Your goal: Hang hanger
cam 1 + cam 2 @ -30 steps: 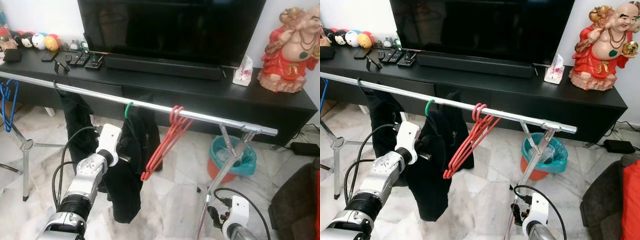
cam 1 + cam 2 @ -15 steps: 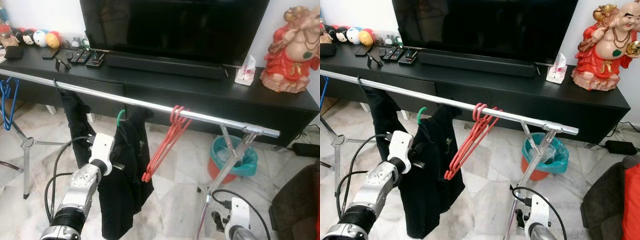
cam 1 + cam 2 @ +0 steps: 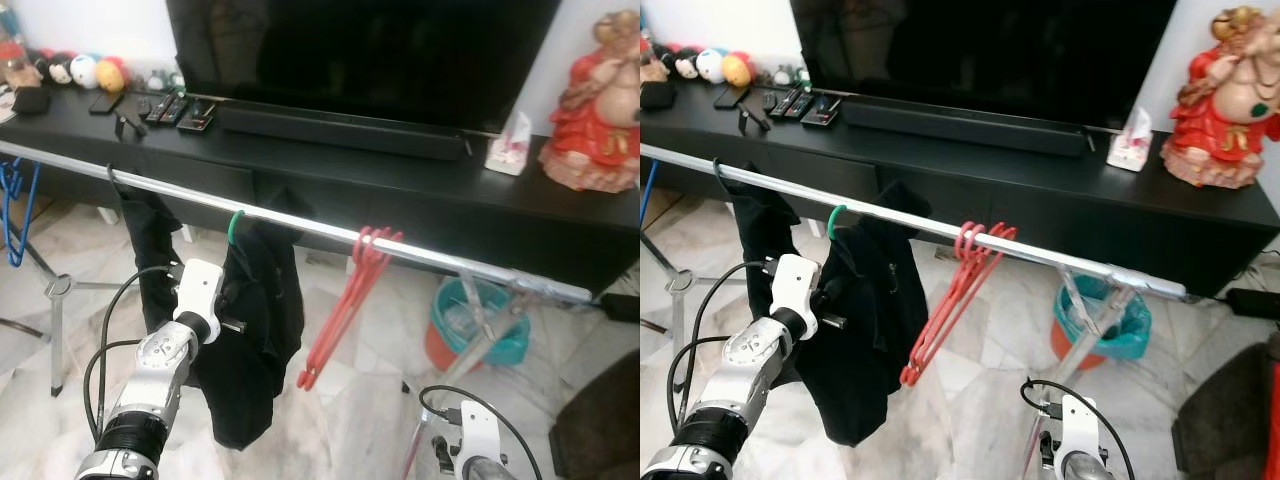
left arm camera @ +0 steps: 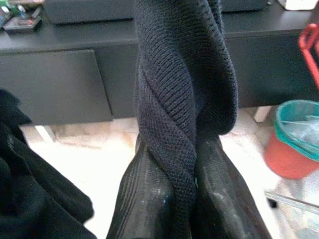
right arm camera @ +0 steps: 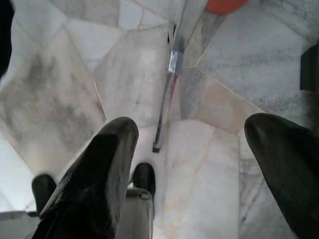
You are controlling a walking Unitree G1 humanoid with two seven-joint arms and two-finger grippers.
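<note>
Before a black counter (image 3: 330,185), a dark garment (image 3: 255,330) on a green hanger (image 3: 236,222) is held up in front of the rail (image 3: 300,226); left gripper (image 4: 182,199) fingers (image 4: 144,194) pinch its fabric, right gripper (image 5: 199,169) fingers spread.

A clothes rail (image 3: 300,222) runs across in front of a TV cabinet (image 3: 330,175). In front of the rail, a hanger hook (image 3: 235,222) carries a garment (image 3: 260,320) near the middle, with a bunch of hangers (image 3: 345,300) on the rail to its right. A waste bin (image 3: 480,325) stands on the floor under the rail's right end. A television (image 3: 360,50) sits on the cabinet, remotes (image 3: 175,108) toward its left end, a statue (image 3: 605,105) at its right end.
</note>
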